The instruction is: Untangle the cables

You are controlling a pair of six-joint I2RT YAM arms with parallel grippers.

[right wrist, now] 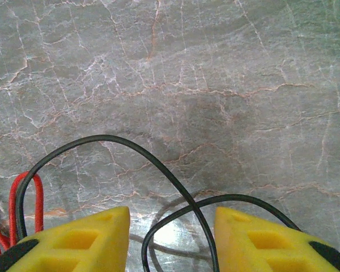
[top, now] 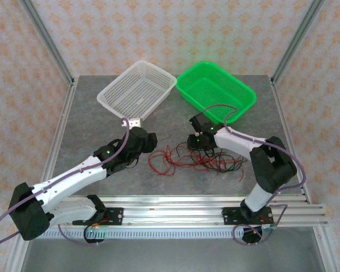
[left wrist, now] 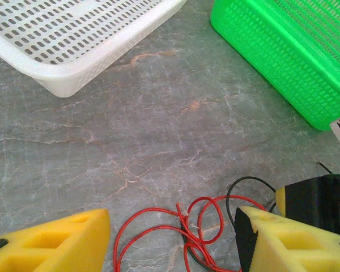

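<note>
Grey marble table (top: 175,122), left gripper (left wrist: 173,226) part open high above table beside red loops, cables (top: 181,158) lay tangled on table between grippers, right gripper (right wrist: 171,221) released, straddling black loops, white basket (left wrist: 90,68) and green basket (left wrist: 272,62) behind held no cables.

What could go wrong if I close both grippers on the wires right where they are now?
The right gripper is open around two crossing black cables. Closing would likely pinch both and pull them tighter together. The left gripper is open high above the table, short of the red cables, so it would grab nothing. In the top view the two grippers sit close together, so a pull apart could start with a bump.
</note>
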